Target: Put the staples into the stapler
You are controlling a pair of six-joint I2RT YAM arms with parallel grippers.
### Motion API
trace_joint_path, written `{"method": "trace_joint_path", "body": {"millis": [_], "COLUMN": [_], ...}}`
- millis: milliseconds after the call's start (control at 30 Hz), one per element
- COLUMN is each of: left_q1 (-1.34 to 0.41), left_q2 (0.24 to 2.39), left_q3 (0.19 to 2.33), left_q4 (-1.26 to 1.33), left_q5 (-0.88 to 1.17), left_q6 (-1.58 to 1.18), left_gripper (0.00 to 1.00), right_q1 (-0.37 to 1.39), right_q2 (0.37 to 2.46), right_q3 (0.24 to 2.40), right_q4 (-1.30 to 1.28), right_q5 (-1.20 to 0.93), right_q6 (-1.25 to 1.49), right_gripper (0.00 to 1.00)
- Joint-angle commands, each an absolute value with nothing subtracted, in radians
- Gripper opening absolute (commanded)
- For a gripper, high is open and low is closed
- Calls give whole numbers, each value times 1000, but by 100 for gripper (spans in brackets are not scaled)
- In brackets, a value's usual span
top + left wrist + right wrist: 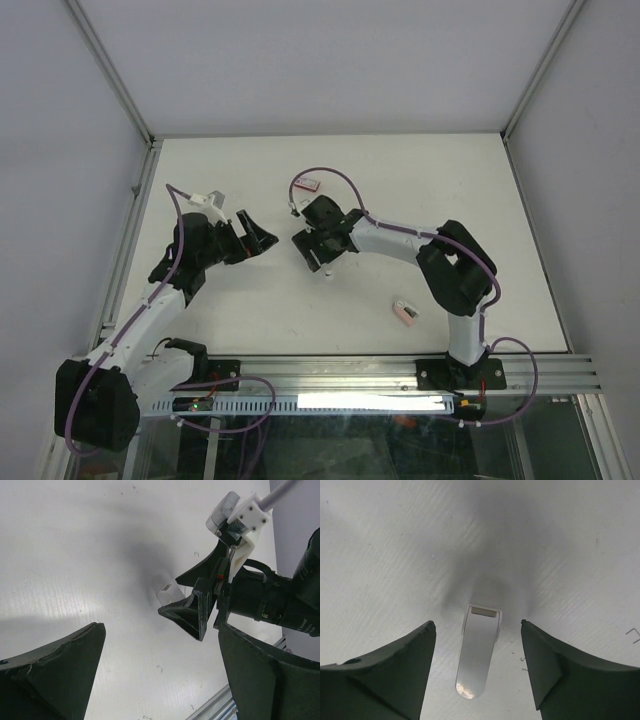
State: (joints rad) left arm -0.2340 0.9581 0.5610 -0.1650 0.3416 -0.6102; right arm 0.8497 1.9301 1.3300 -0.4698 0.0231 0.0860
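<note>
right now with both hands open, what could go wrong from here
1. The small white oblong stapler lies loose between the right hand's open fingers; an off-centre close could spin or push it away.
2. The left hand sits close, facing it; reaching in together risks a bump.
3. The small flat red-pink box lies by the right arm's purple cable loop, which might drag it.

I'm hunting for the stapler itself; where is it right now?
In the right wrist view, the white stapler lies on the table between the right arm's open fingers, not touching them.
</note>
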Motion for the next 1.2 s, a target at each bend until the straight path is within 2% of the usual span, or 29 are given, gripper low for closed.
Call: {"method": "trace_joint_path", "body": {"millis": [0, 100, 267, 500, 667, 900, 1167], "left_q1": [-256, -333, -489, -563, -568, -582, -586], "left_q2": [971, 1036, 1251, 1583, 1751, 1855, 1873], "left_q3": [551, 551, 674, 881, 997, 1072, 1035], "left_q4": [8, 111, 194, 213, 189, 123, 96], "left_q5": [342, 313, 294, 339, 395, 438, 496], "left_q6": [-620, -630, -569, -523, -499, -491, -487], "left_gripper": [99, 99, 99, 97, 97, 97, 97], "right_q1": [843, 821, 732, 604, 582, 578, 575], "right_q2": [1802, 1711, 1498, 1311, 1215, 1139, 1113], "right_q3": [1326, 1271, 1091, 887, 779, 717, 706], "right_q4": [-409, -378, -291, -229, -185, -173, -170], "right_q5": [37, 31, -44, -103, -100, -83, -66], "right_q6": [100, 135, 219, 310, 362, 397, 408], "right_gripper": [74, 75, 75, 75, 75, 75, 75]}}
